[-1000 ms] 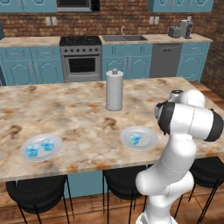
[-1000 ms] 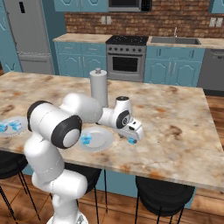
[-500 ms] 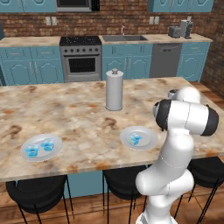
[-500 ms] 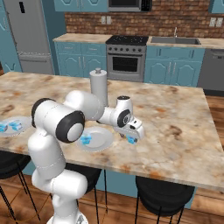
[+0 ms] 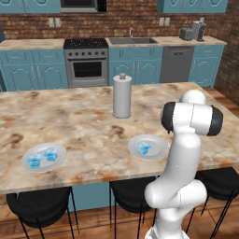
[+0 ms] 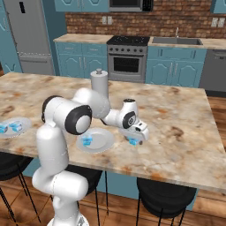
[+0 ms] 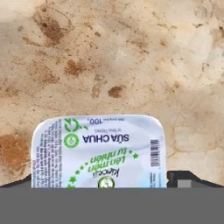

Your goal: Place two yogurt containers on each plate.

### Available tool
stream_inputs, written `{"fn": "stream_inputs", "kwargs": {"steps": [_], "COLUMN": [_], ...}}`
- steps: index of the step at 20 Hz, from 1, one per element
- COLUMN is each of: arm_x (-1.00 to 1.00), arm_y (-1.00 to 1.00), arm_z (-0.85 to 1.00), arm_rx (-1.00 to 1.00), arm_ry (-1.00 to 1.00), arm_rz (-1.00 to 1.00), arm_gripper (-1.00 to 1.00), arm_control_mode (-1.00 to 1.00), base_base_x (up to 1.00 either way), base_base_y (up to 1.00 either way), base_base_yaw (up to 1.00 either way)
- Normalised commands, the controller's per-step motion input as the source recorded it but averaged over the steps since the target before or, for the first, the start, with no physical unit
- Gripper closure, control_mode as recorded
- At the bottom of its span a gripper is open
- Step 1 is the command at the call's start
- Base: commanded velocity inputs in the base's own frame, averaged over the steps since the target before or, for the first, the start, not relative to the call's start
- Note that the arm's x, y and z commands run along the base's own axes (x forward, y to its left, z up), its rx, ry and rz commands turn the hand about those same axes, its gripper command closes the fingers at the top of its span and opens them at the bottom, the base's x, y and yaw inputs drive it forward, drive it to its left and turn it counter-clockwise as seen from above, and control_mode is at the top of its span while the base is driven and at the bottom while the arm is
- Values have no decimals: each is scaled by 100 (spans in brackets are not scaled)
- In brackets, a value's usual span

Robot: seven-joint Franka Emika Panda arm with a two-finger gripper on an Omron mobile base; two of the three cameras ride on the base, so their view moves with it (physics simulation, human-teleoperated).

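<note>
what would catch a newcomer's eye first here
The white arm bends low over the marble counter, its gripper around a blue yogurt cup just right of the near plate, which holds one cup. The far plate at the counter's left already holds two cups.
</note>
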Motion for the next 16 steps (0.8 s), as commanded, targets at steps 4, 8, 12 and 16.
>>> {"fn": "stream_inputs", "kwargs": {"steps": [4, 8, 12, 16], "arm_x": [22, 28, 2, -5], "arm_y": [-12, -2, 7, 0], "arm_z": [-14, -8, -1, 0], "arm_rx": [0, 0, 1, 9], "arm_ry": [5, 0, 0, 0], "arm_rz": [0, 0, 0, 0], "arm_gripper": [-100, -100, 100, 100], "arm_control_mode": [-100, -100, -100, -100], "base_base_x": [0, 0, 0, 0], "base_base_y": [0, 0, 0, 0], "base_base_yaw": [0, 0, 0, 0]}}
